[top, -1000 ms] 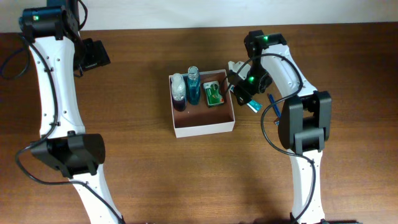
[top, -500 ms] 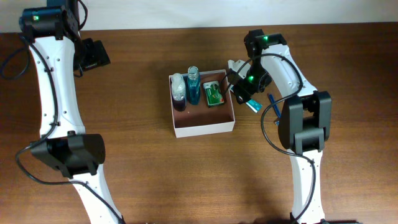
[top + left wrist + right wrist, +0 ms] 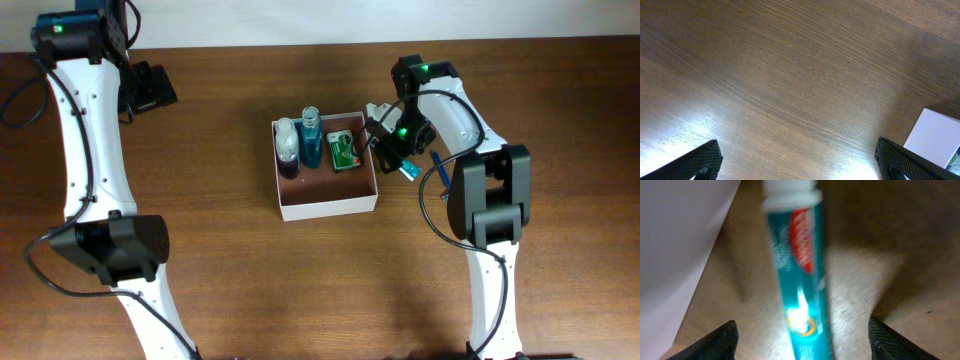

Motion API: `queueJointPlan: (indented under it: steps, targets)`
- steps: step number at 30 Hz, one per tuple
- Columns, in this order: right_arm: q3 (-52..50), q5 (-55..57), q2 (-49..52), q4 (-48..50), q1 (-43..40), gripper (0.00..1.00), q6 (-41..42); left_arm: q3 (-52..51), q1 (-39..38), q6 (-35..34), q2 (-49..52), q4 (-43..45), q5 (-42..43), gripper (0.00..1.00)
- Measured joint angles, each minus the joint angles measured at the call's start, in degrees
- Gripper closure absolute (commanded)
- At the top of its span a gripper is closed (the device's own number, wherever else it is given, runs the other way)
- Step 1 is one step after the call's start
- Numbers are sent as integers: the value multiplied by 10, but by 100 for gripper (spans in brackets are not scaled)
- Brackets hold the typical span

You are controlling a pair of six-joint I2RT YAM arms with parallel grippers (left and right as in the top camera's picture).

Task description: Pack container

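The container point(image 3: 328, 192) is a white-walled square box with a reddish-brown floor at the table's middle. In it stand a clear bottle point(image 3: 287, 143), a blue bottle point(image 3: 311, 138) and a green packet point(image 3: 344, 150). My right gripper point(image 3: 393, 150) is open just right of the box, low over a teal toothpaste tube point(image 3: 408, 171) lying on the table. In the right wrist view the tube point(image 3: 796, 265), white cap away from me, lies between the open fingers point(image 3: 800, 340), beside the box's white wall point(image 3: 680, 240). My left gripper point(image 3: 150, 88) is open and empty at the far left.
A thin blue stick-like item point(image 3: 438, 166) lies right of the tube, near the right arm. The left wrist view shows bare wood under the open fingers point(image 3: 800, 162) and a corner of the white box point(image 3: 935, 137) at the lower right.
My right gripper has dipped slightly towards the tube. The left arm and the things in the box have not moved.
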Motion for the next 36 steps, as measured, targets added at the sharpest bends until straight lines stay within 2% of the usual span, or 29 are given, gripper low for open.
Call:
queueJointPlan:
  steps: [9, 23, 36]
  targets:
    - [0, 8, 0, 23, 0, 26, 28, 0, 0, 0, 0, 0, 0, 1]
    - [-1, 15, 0, 30, -3, 26, 36, 0, 0, 0, 0, 0, 0, 1]
    - [-1, 15, 0, 34, -43, 26, 55, 0, 0, 0, 0, 0, 0, 1]
